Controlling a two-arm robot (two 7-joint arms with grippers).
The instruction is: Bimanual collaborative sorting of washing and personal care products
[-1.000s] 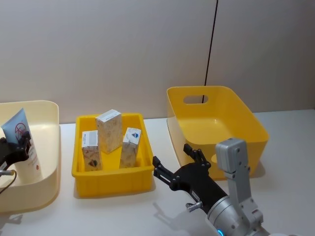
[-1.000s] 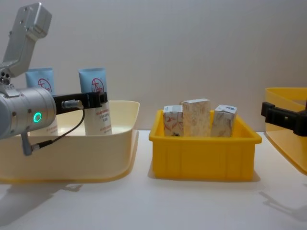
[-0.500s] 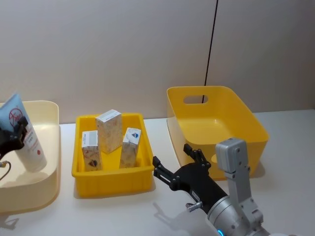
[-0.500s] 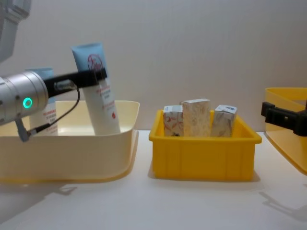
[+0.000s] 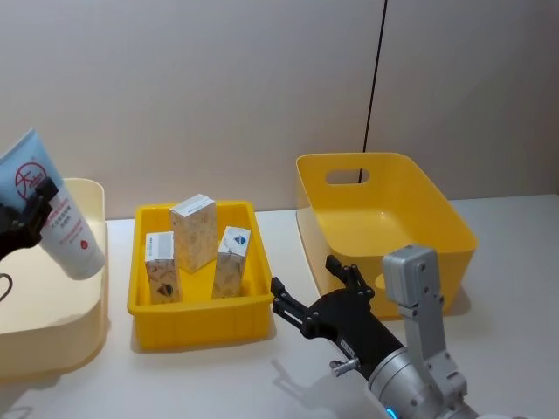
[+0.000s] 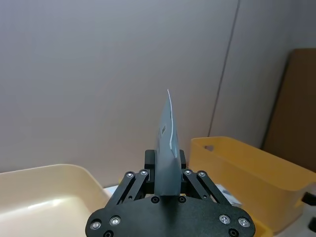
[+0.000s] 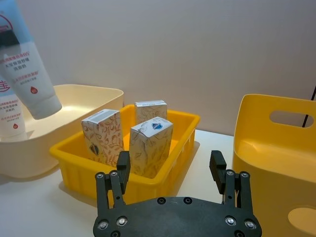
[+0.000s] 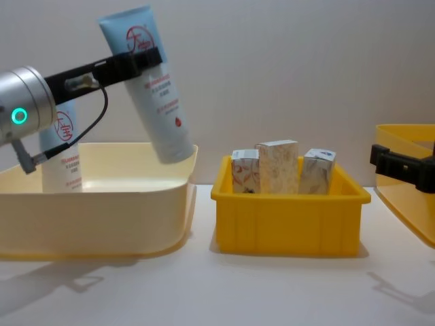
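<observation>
As left gripper [image 8: 139, 60] clamps it, tube [image 8: 163, 115] tilted

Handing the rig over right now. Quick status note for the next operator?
Left gripper: shut on a blue tube, tilted, raised over the cream bin's right rim.
Right gripper: open, holding nothing, in front of the yellow tray and large yellow bin.
Second tube stands in the cream bin; three cartons stand in the tray.
Done: one tube lifted out. Left: likely place it, then sort the rest; destination unclear.
</observation>
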